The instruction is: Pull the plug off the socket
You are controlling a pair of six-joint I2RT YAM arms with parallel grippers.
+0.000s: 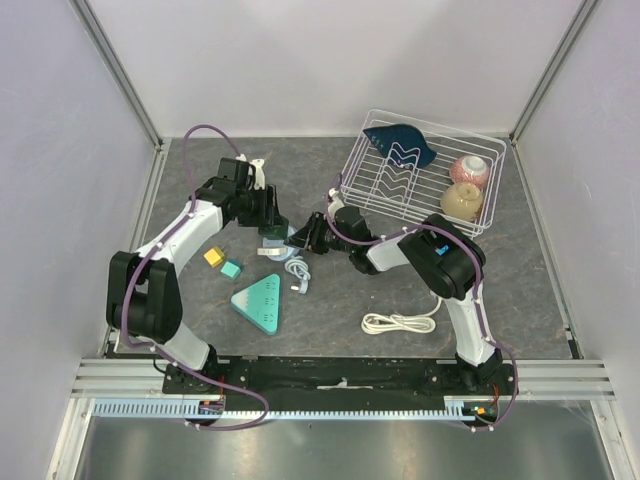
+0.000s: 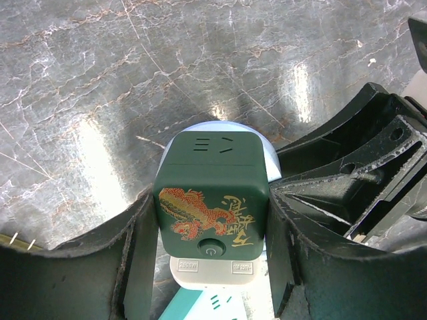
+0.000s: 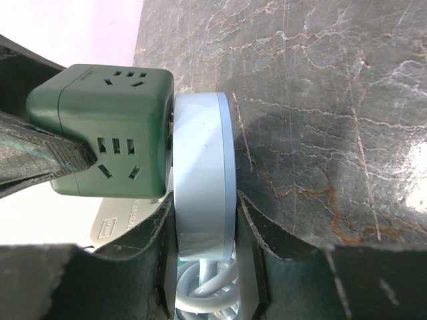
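Observation:
The plug is a dark green cube (image 2: pixel 210 200) with a red-gold dragon print. My left gripper (image 2: pixel 210 243) is shut on its two sides; in the top view it (image 1: pixel 270 224) holds the cube (image 1: pixel 272 236) well above the table. The socket is a pale blue-grey round disc (image 3: pixel 203 173) flush against the cube's side (image 3: pixel 110 133), its pale blue-grey cable (image 3: pixel 207 287) coiled on the table. My right gripper (image 3: pixel 208 230) is shut across the disc's flat faces. In the top view the right gripper (image 1: pixel 304 238) meets the left one mid-table.
A teal triangular power strip (image 1: pixel 262 303) lies in front of the grippers, with the pale blue-grey cable (image 1: pixel 297 272) beside it. A yellow cube (image 1: pixel 213 257) and a teal cube (image 1: pixel 232 268) lie left. A coiled white cord (image 1: pixel 400 322) lies front right. A wire dish rack (image 1: pixel 420 175) stands back right.

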